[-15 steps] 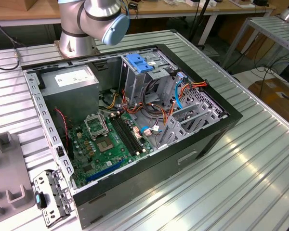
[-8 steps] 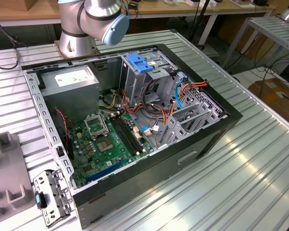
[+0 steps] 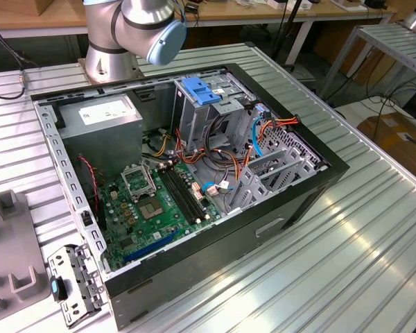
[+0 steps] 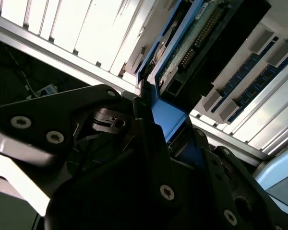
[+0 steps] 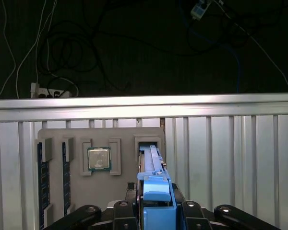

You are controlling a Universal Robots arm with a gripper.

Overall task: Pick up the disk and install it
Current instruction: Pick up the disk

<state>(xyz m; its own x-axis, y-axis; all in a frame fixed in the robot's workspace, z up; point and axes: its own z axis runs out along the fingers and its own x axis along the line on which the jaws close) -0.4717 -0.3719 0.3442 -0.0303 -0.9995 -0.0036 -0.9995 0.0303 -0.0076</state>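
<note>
Item: the disk, a flat slab on edge with glossy blue plastic rails, its far end at a recess of the grey moulded tray.
My gripper: matt black fingers clamped on the disk's blue end, one on each side.
Also on tray: square metal-lidded chip, memory sticks.
Surface: ribbed aluminium table.
Beyond: dark floor, loose cables.

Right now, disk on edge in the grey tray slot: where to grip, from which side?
Grip the disk by its blue carrier end, which stands clear of the grey tray, pinching across the thin width. Probably come from the open side opposite the slot, in line with the disk: the slot walls flank the far end.
</note>
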